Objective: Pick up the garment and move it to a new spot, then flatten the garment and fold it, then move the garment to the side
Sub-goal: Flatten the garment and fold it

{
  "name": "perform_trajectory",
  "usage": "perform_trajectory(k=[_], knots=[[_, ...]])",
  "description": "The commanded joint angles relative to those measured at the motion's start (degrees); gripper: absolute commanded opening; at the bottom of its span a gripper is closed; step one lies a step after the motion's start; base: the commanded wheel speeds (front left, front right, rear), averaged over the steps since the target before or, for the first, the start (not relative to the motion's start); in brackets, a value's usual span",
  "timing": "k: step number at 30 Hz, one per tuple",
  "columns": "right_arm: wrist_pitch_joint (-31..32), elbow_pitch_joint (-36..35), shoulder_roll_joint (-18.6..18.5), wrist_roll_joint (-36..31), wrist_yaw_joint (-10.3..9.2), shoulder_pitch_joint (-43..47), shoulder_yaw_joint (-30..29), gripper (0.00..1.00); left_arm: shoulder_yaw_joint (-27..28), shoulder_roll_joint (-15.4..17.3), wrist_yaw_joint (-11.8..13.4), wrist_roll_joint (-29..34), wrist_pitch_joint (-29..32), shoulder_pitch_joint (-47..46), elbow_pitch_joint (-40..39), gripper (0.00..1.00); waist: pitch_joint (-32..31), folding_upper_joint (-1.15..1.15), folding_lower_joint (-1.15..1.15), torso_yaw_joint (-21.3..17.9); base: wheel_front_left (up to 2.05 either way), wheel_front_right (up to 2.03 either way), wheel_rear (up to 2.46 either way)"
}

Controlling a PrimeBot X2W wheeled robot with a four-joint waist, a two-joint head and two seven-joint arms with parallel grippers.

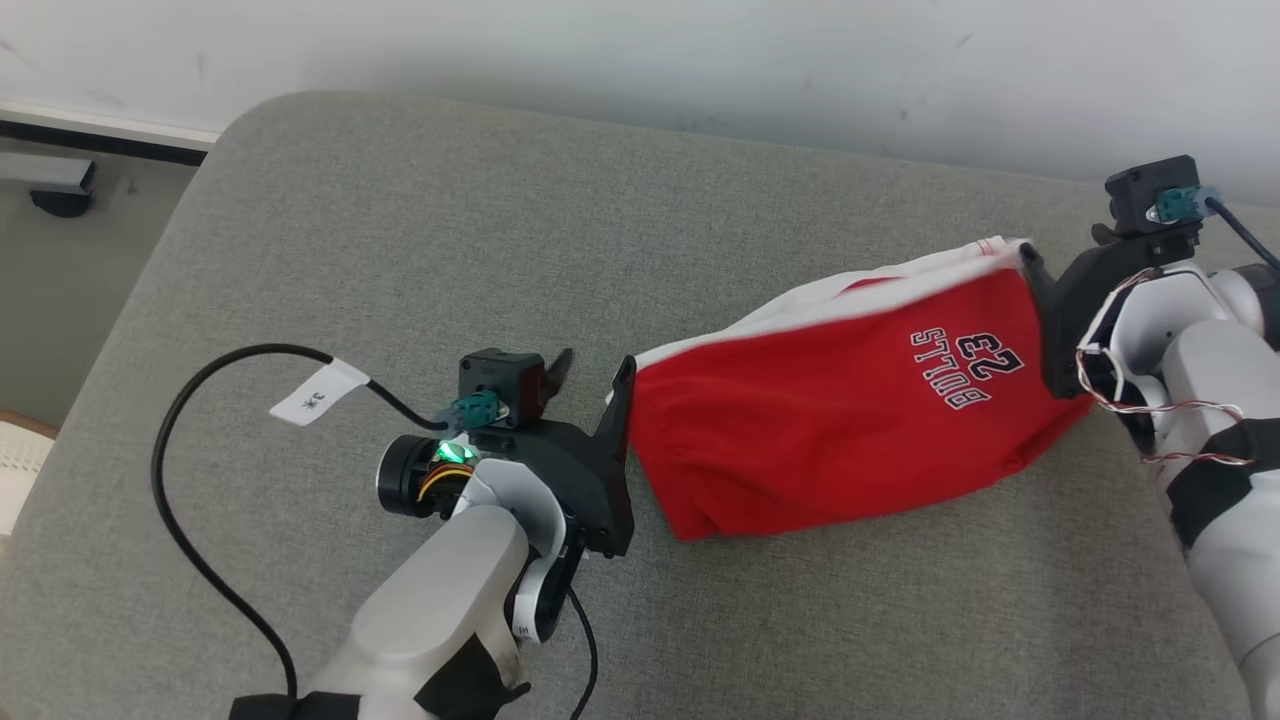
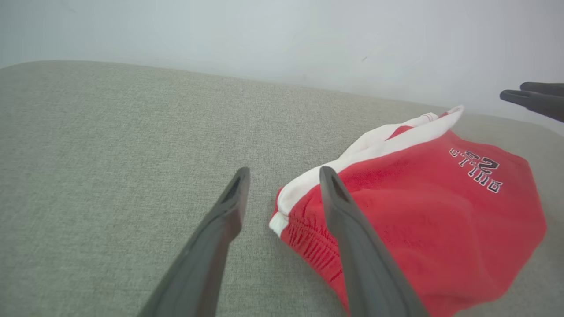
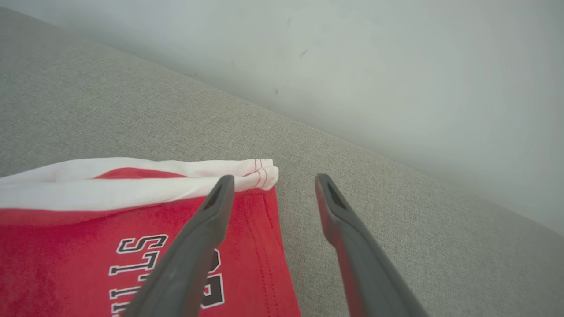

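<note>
A red garment [image 1: 840, 420] with a white side band and the print "BULLS 23" lies spread on the grey cushioned surface [image 1: 400, 230]. My left gripper [image 1: 592, 378] stands open at the garment's left end. In the left wrist view the fingers of that gripper [image 2: 284, 176] straddle the white-edged waistband corner of the garment [image 2: 418, 211] without pinching it. My right gripper [image 1: 1035, 265] is at the garment's right end. Its jaws are apart in the right wrist view [image 3: 274, 180], just above the garment [image 3: 132, 211] near its white hem corner.
A pale wall [image 1: 700, 60] runs along the far edge of the surface. The surface's rounded left edge drops to the floor [image 1: 60, 290]. A black cable with a white tag [image 1: 310, 395] loops beside my left wrist. The right gripper's fingers [image 2: 533, 99] show in the left wrist view.
</note>
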Motion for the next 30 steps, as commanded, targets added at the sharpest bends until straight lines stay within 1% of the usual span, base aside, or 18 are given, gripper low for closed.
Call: perform_trajectory(k=[1,5,7,11,14,17,20,22,25,30], knots=[[-1.52,1.59,1.00,0.12,-0.12,-0.87,-0.31,1.00,0.30,-0.20,-0.20,-1.14,-1.26,-0.46,1.16,1.00,-0.16,-0.01,-0.01,-0.35,0.00,0.00,0.00],[-2.69,3.68,1.49,1.05,-0.12,-1.24,-0.87,1.00,1.09,-0.26,-0.27,-2.76,-2.84,0.36,2.53,1.00,-1.10,-0.01,-0.01,-1.06,0.00,0.00,0.00],[-1.77,5.58,1.73,1.96,-0.12,-0.74,-1.42,1.00,1.79,-0.24,-0.28,-3.13,-4.37,1.52,2.82,1.00,-2.16,-0.01,-0.01,-1.46,0.00,0.00,0.00],[0.37,8.54,1.48,3.76,-0.12,1.31,-1.93,1.00,3.02,2.00,-0.93,-1.75,-7.19,4.17,0.29,1.00,-4.10,-0.01,-0.01,-1.75,0.00,0.00,0.00],[-0.02,9.84,1.13,4.96,-0.12,3.18,-2.80,1.00,3.87,4.27,-0.48,0.86,-7.85,7.73,-4.55,1.00,-4.95,-0.01,-0.01,-1.43,0.00,0.00,0.00],[-0.68,10.97,1.08,6.88,-0.12,4.40,-4.53,1.00,6.68,6.66,0.78,5.31,-7.87,12.92,-13.61,1.00,-4.86,-0.01,-0.01,-0.58,0.00,0.00,0.00],[-1.56,12.11,0.44,7.57,-0.12,4.51,-6.20,1.00,8.40,8.24,1.45,9.06,-7.85,18.94,-21.85,1.00,-3.82,-0.01,-0.01,0.69,0.00,0.00,0.00],[-1.83,12.97,0.39,7.93,-0.12,4.18,-7.11,1.00,9.46,8.91,2.07,10.88,-7.86,22.05,-26.38,1.00,-2.74,-0.01,-0.01,1.67,0.00,0.00,0.00],[-1.54,15.03,0.50,7.26,-0.12,4.03,-8.22,1.00,10.36,9.50,3.05,12.89,-7.86,26.58,-30.95,1.00,-1.40,-0.01,-0.01,2.89,0.00,0.00,0.00],[0.58,18.19,2.14,7.27,-0.11,5.65,-9.43,1.00,11.37,9.20,4.12,13.41,-7.87,30.63,-34.96,1.00,-0.99,-0.01,-0.01,4.16,0.00,0.00,0.00]])
